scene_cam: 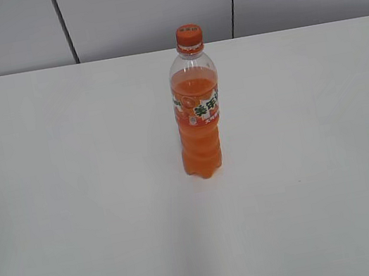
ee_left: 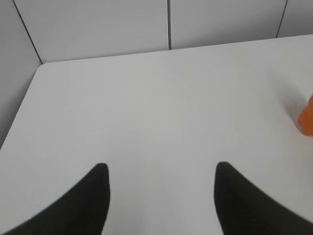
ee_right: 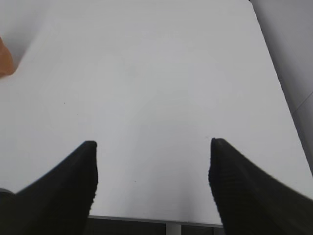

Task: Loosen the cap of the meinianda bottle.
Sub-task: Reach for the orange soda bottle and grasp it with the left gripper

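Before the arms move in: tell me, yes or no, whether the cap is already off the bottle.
No. In the exterior view the orange cap sits on the neck of the upright bottle.

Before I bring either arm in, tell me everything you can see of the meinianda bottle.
The meinianda bottle is tall, clear plastic, filled with orange drink to just below the shoulder. Its lower body is ribbed, and an orange-green-white label with Chinese characters wraps the middle. An orange cap sits on top above an orange neck ring. It stands upright near the middle of the white table, toward the far edge. Nothing touches it; each wrist view catches only an orange sliver of it at the frame edge.
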`<act>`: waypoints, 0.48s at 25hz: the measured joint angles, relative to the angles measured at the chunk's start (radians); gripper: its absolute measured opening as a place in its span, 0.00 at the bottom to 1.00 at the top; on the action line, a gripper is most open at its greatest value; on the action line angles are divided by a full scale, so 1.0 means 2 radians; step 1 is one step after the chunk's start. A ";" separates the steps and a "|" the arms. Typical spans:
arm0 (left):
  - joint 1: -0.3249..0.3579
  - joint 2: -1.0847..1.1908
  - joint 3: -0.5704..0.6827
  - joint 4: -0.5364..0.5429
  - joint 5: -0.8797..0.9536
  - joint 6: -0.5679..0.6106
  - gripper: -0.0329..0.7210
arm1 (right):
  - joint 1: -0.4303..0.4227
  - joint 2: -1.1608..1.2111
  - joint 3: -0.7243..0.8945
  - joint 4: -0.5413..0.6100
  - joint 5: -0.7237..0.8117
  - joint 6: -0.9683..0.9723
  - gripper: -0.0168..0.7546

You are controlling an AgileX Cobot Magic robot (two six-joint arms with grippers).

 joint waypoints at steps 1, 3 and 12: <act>0.000 0.008 -0.001 0.001 -0.012 0.000 0.61 | 0.000 0.000 0.000 0.000 0.000 0.000 0.71; 0.000 0.022 0.000 0.005 -0.053 0.000 0.61 | 0.000 0.000 0.000 0.000 0.000 0.000 0.71; 0.000 0.119 0.005 0.020 -0.247 0.000 0.61 | 0.000 0.000 0.000 0.000 0.000 0.000 0.71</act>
